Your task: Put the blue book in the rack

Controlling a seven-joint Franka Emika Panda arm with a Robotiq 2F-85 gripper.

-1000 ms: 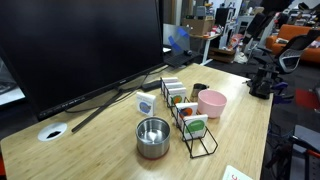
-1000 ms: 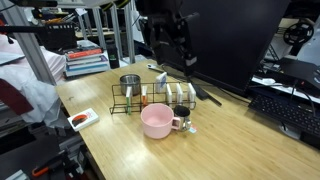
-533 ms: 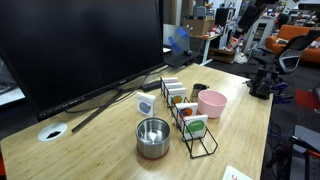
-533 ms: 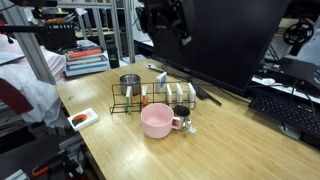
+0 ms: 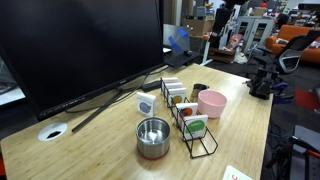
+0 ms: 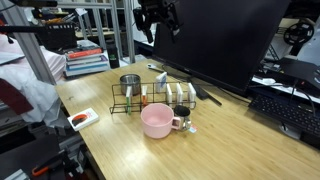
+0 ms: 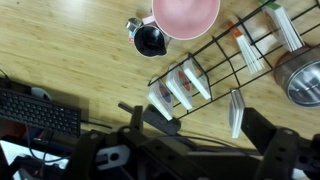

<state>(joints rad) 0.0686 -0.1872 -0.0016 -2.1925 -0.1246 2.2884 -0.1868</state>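
Pale blue book (image 5: 146, 103) leans just beside the rack (image 5: 200, 135), on the steel bowl (image 5: 152, 137) side, well below the gripper (image 6: 160, 16) (jaws apart, holding nothing).

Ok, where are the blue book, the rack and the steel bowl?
blue book (image 5: 146, 103), exterior view, front cover.
rack (image 5: 203, 143), exterior view, empty front end.
steel bowl (image 5: 153, 148), exterior view, outer wall.
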